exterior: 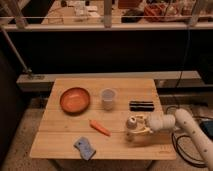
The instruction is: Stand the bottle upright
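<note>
The bottle (pixel 133 125), small and pale cream-white with a narrower round top, is near the table's front right part, with its top pointing up and slightly left. My gripper (pixel 139 128) reaches in from the right and is open around the bottle's body. The white arm (pixel 186 125) trails off to the right edge. The bottle's lower part blends with the gripper and is partly hidden.
On the wooden table (pixel 65 142) are an orange bowl (pixel 75 99) at the left, a translucent cup (pixel 108 98) in the middle, a black bar (pixel 142 105) behind the gripper, an orange carrot-like piece (pixel 99 127) and a blue-grey object (pixel 84 147) at the front.
</note>
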Robot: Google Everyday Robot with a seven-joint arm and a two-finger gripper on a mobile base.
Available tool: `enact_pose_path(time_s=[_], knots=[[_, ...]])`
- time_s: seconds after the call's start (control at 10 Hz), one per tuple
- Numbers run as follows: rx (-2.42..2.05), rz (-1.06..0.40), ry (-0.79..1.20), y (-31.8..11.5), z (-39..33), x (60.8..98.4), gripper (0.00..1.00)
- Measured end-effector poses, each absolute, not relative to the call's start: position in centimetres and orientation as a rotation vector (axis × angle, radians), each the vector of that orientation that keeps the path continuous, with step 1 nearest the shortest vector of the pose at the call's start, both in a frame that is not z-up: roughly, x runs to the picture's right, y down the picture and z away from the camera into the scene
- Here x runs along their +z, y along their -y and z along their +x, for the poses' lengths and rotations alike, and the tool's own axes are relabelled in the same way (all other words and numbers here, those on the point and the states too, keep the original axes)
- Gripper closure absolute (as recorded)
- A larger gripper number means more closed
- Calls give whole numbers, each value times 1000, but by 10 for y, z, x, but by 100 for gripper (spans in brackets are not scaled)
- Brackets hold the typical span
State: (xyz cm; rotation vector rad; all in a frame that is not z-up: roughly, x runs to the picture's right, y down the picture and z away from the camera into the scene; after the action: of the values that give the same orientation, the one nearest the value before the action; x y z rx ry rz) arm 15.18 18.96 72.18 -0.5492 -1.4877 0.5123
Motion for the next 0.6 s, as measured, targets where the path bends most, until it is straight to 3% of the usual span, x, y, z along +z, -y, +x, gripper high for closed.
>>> enact_pose_path(time_s=[0.6], knots=[[519,-553,1484,-193,150,724,49]])
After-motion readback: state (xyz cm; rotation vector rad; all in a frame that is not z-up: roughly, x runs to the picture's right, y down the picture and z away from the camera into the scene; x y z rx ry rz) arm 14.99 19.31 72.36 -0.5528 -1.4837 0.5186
